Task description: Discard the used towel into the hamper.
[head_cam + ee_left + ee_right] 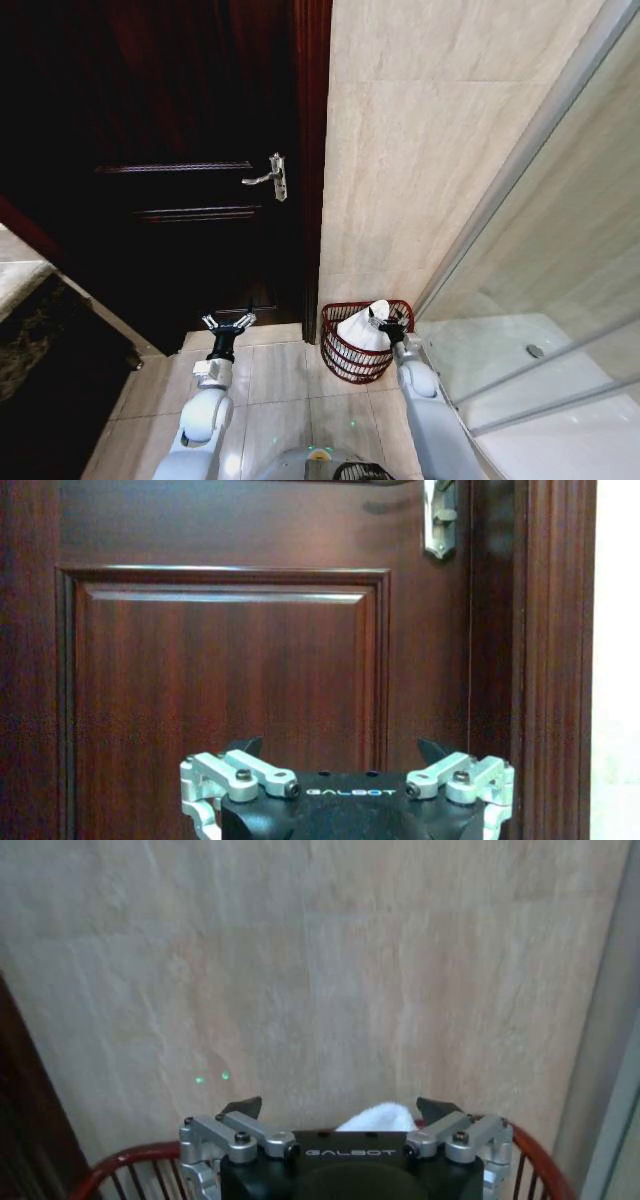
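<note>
Because its fingers point(437, 1108) stand spread with the white towel point(378, 1116) peeking up between them and not pinched, the right gripper point(390, 328) appears to be at the point of letting go rather than carrying. It hangs just over the rim of the hamper point(335, 357), and in the head view the towel point(364, 326) sits as a loose mound inside that reddish-brown ribbed basket, rising above the rim. The hamper point(120, 1164) stands on the tiled floor point(280, 375) in the corner where the beige wall point(420, 150) meets the glass shower screen point(560, 250), which is likely why the right arm reaches forward and close to the wall. Judged from how the towel lies, the discard looks nearly or wholly done. Off to the other side, the left gripper point(228, 322) is held low before the dark wooden door point(180, 150), its fingers point(245, 745) also spread and empty, well apart from the hamper; it seems simply kept out of the way. The door handle point(270, 177) sits above it, untouched.
</note>
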Available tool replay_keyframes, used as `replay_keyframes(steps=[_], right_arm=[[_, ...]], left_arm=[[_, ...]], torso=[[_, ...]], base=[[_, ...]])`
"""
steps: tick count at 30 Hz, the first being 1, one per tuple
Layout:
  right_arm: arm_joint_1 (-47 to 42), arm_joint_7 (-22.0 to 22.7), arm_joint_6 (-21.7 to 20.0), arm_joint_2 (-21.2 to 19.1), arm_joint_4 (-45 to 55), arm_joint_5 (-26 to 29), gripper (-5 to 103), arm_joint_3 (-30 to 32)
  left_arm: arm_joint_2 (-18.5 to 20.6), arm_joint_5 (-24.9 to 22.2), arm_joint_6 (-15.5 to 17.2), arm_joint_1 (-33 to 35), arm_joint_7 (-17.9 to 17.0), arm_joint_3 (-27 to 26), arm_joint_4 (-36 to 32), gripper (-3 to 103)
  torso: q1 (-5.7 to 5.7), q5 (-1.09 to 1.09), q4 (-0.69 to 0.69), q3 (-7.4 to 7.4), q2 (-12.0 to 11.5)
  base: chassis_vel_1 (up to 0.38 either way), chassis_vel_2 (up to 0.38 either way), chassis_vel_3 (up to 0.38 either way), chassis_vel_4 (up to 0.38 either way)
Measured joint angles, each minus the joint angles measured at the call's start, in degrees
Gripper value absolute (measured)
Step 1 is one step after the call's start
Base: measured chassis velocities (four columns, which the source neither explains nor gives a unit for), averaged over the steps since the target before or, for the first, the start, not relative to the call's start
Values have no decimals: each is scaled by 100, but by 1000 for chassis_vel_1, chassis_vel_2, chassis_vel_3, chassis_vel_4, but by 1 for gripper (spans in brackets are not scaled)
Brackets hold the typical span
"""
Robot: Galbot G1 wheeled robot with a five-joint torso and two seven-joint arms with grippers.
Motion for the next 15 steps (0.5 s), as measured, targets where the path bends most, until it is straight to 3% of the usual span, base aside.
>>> replay_keyframes(steps=[13,15], right_arm=[[641,-419,-133,11,-1390,-192,100,40],[618,-467,-491,-3,-1475,-300,100,33]], left_arm=[[-161,277,25,113,5,40,-210,100],[-186,298,19,192,2,18,-295,100]], torso=[[0,1,0,0,0],[0,0,1,-1,0]], base=[[0,0,0,0],[0,0,0,0]])
